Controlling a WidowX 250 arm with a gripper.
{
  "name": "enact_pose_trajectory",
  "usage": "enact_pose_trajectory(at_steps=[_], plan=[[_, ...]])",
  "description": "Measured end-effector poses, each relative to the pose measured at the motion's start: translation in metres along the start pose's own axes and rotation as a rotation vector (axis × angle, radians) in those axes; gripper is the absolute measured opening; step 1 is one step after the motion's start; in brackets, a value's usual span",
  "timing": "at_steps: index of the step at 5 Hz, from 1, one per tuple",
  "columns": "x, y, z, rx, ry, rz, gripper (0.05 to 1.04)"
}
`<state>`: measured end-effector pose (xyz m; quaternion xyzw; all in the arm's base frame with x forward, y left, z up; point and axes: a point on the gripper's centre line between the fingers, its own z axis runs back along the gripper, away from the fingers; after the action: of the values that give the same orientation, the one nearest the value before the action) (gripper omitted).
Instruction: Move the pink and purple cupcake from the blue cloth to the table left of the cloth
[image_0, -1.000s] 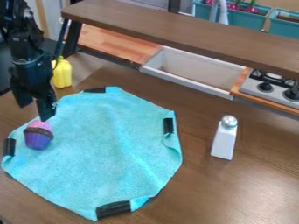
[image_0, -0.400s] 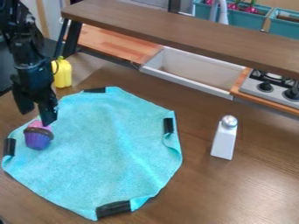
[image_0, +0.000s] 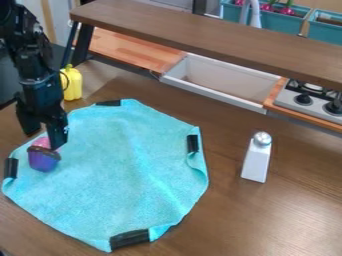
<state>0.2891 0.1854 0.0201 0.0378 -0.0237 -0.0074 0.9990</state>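
Claw (image_0: 44, 141): black, hard and angular, at the end of a black jointed arm; two fingers spread apart, with a gap between; right-hand finger in the view hiding part of the cupcake's top, contact hard to tell.
Cupcake (image_0: 43, 161): directly below the claw, on the cloth; rounded pink top, dark brown rim, ribbed purple cup narrowing toward the base.
Cloth (image_0: 120, 165): under and to the right of the claw; turquoise, fuzzy towel-like fabric, roughly many-sided, edges curled and rumpled.
Black strips (image_0: 193, 143): four along the cloth's edges, one below and left of the claw.
Tabletop (image_0: 287, 215): brown, smooth, with wood grain.
White bottle (image_0: 256, 162): well to the right of the claw; tapering body, shiny silver domed cap.
Yellow bottle (image_0: 71, 85): beyond the claw, near the arm; glossy, rounded.
Raised shelf (image_0: 200, 25): far beyond the claw, brown wood, partly blocking a pale rectangular basin (image_0: 220, 82) and stove (image_0: 310, 100).
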Motion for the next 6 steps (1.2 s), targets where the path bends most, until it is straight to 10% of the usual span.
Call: enact_pose_trajectory(at_steps=[2, 4, 6], plan=[[-0.002, -0.0028, -0.0084, -0.022, 0.019, 0.027, 0.979], [-0.0088, 0.0025, -0.0035, -0.054, 0.057, 0.072, 0.648], [-0.0096, 0.0018, -0.002, -0.05, 0.046, 0.047, 0.608]])
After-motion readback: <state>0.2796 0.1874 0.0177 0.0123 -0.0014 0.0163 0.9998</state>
